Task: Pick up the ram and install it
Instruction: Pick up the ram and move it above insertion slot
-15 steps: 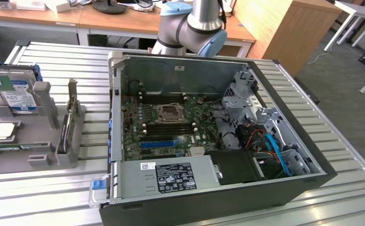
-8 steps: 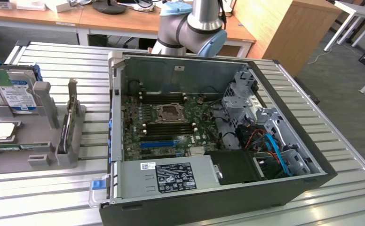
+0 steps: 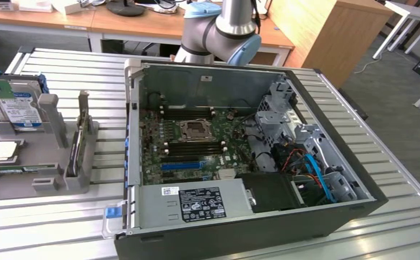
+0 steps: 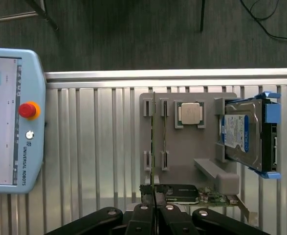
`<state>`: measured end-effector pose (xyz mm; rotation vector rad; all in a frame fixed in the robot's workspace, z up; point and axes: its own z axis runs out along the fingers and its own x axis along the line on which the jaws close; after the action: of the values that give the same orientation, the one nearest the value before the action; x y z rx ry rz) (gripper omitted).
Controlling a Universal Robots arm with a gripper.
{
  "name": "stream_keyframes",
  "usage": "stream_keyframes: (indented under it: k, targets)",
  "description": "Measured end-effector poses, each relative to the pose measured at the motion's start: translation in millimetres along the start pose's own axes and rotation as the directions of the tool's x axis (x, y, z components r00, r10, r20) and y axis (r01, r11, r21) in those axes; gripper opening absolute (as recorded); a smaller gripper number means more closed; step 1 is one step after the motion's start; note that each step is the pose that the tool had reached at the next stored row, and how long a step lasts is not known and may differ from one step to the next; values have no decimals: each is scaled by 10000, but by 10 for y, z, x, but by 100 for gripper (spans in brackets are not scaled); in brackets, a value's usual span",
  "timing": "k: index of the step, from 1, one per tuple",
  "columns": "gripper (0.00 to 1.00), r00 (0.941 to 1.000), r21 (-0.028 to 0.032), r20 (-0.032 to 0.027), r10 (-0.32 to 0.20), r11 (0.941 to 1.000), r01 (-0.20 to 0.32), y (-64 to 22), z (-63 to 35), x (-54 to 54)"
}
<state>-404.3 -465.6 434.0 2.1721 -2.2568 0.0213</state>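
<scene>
Above the ram I have open room; the processor sits near, low. The drive stands tall, well apart. In the case, cables crowd the exterior view's right.

Slatted aluminium table: open computer case seated at centre; grey parts holder placed at 9 o'clock of case; teach pendant laid near holder.

Thin green ram, seen edge-on (a mere sliver), crossing the grey holder between its slot rows
</scene>
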Motion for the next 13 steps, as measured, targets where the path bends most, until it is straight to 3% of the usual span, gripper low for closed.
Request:
stream_keyframes:
  k: [13]
  targets:
    - [12,10000,-22,0,-2,10000,2,-280,2,-10]
